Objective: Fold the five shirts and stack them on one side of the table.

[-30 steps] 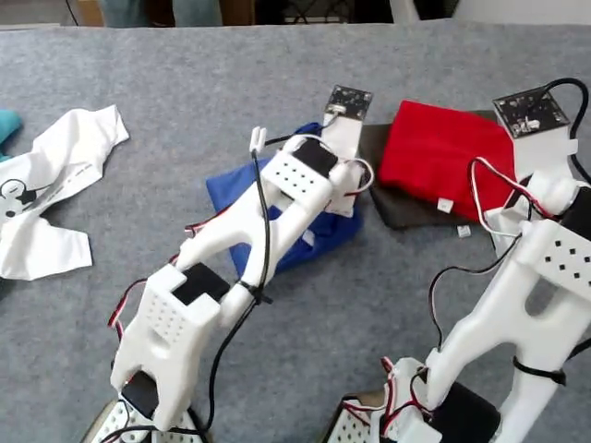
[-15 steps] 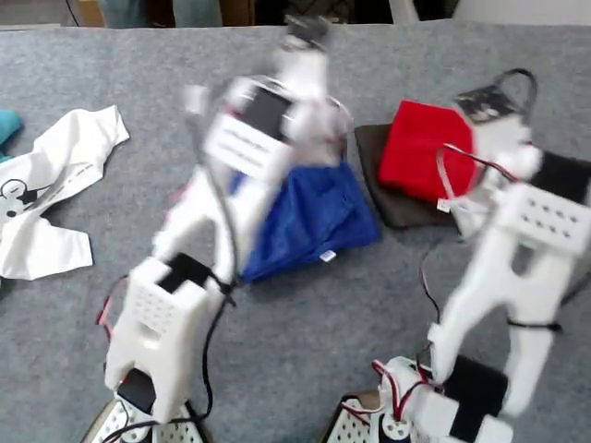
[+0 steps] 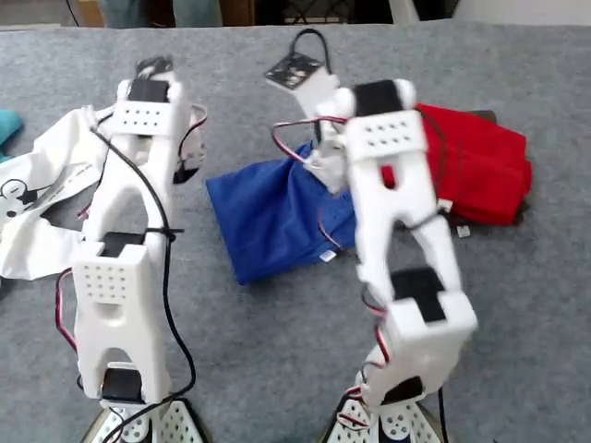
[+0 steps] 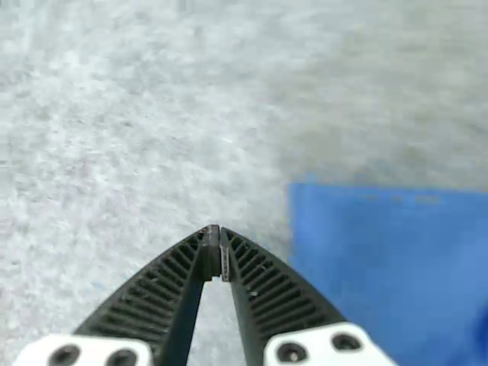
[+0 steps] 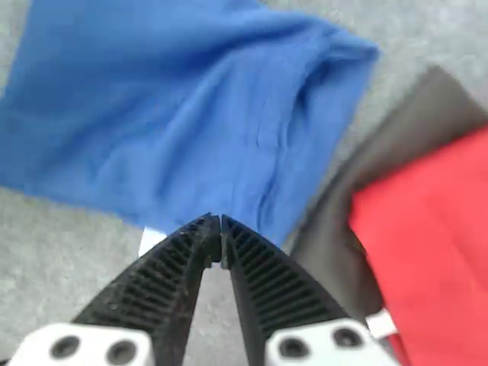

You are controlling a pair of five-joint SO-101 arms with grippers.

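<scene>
the blue shirt (image 3: 272, 217) lies folded into a rough, soft rectangle near the middle of the grey felt-like table (image 3: 277, 360), its cloth smooth with a few shallow creases and a small white tag (image 3: 325, 256) poking out at one edge. just beside the blue shirt, on the side toward the right arm (image 3: 392, 175), a red shirt (image 3: 485, 166) sits folded on top of a dark shirt (image 5: 393, 149), whose flat edge sticks out from under it and touches the blue shirt's corner. well apart from the blue shirt, on its other side, a white shirt (image 3: 42, 189) with a dark print lies unfolded and rumpled, sleeves splayed, and beyond it from the blue shirt a scrap of teal cloth (image 3: 6, 125) shows at the table's edge. the right gripper (image 5: 220, 231) hangs over the blue shirt's edge near the tag, its ribbed black fingers pressed together with nothing between them. the left gripper (image 4: 213, 245) is over bare grey table just beside the blue shirt's straight edge, its ribbed fingers likewise clenched tip to tip on nothing. the left arm (image 3: 129, 203), white plastic with looping wires, stands between the blue shirt and the white one.
</scene>
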